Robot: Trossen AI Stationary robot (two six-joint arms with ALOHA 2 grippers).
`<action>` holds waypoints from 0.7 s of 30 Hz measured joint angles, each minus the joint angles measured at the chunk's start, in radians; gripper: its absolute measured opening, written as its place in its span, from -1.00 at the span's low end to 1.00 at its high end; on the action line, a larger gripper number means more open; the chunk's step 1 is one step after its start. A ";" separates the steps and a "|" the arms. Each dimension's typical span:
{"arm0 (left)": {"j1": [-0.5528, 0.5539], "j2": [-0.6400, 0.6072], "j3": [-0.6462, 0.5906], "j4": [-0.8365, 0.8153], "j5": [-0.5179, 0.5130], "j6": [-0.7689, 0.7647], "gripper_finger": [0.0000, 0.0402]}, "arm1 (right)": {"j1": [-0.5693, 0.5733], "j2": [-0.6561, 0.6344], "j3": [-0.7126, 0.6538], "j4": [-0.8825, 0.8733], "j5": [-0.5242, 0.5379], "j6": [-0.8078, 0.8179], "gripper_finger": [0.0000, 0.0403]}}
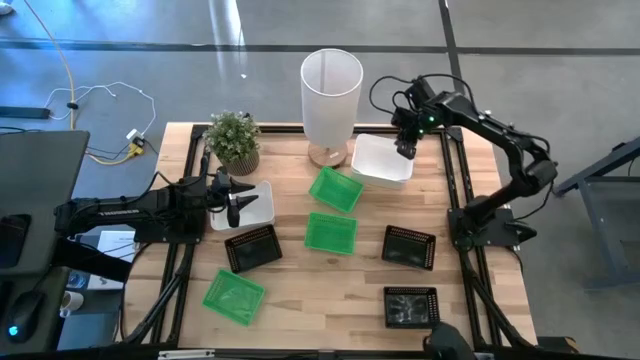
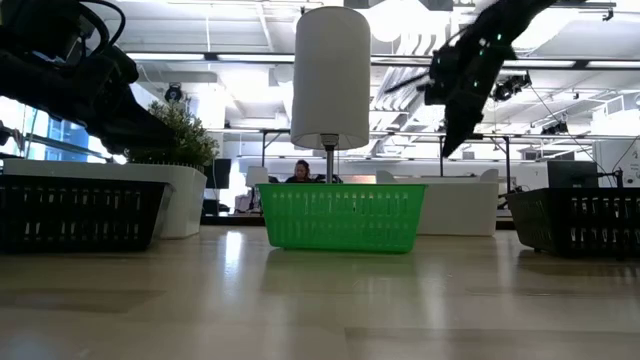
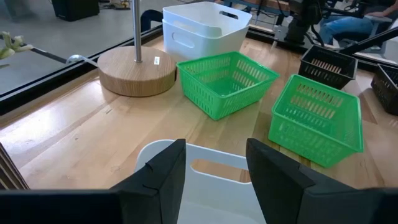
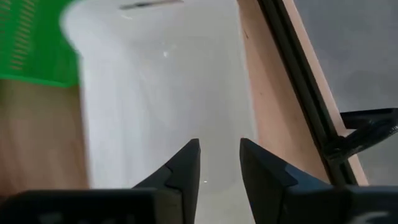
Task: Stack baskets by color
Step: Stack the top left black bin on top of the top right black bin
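Two white baskets (image 1: 381, 160) (image 3: 205, 25) sit nested at the far right of the table, beside the tall white lamp (image 1: 331, 90). My right gripper (image 1: 405, 150) (image 4: 219, 163) hangs open above their inside, pointing steeply down, with nothing between its fingers. A third white basket (image 1: 250, 205) (image 3: 205, 171) sits at the left; my left gripper (image 1: 235, 207) (image 3: 214, 177) stands open over its near end. Green baskets (image 1: 335, 190), (image 1: 330, 232), (image 1: 233, 296) and black baskets (image 1: 252, 247), (image 1: 410, 247), (image 1: 410, 306) rest apart on their bottoms.
A potted plant (image 1: 235, 140) stands at the far left corner. The lamp's round wooden foot (image 3: 138, 71) sits next to the nested white baskets. Bare wood shows along the table's near edge between the green and black baskets (image 1: 320, 310).
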 joint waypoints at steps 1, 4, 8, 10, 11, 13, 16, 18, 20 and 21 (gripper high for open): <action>0.000 0.000 0.000 0.000 0.000 0.000 -0.22 | 0.015 -0.017 0.000 -0.009 0.004 0.018 -0.53; 0.000 0.000 0.000 0.000 0.000 0.000 -0.22 | 0.066 -0.063 0.000 -0.044 0.005 0.077 -0.56; 0.000 0.000 0.000 0.001 0.000 0.001 -0.22 | 0.149 -0.101 0.000 -0.079 0.009 0.169 -0.59; 0.000 0.000 0.000 0.001 0.000 0.019 -0.22 | 0.195 -0.112 0.000 -0.085 0.009 0.208 -0.59; 0.000 0.000 0.000 0.002 0.000 0.031 -0.21 | 0.217 -0.117 0.000 -0.087 0.009 0.222 -0.59; 0.000 0.000 0.000 0.005 0.000 0.042 -0.17 | 0.265 -0.124 0.000 -0.088 0.012 0.259 -0.59; 0.000 0.000 0.000 0.006 0.004 0.042 -0.08 | 0.336 -0.136 0.000 -0.089 0.039 0.311 -0.59; 0.000 0.000 0.008 0.002 0.020 0.043 -0.02 | 0.384 -0.141 0.000 -0.089 0.069 0.351 -0.59; 0.000 0.000 0.029 0.000 0.046 0.041 0.04 | 0.433 -0.146 0.000 -0.089 0.102 0.386 -0.59; 0.000 0.000 0.042 -0.001 0.058 0.036 0.07 | 0.456 -0.148 0.000 -0.089 0.120 0.399 -0.59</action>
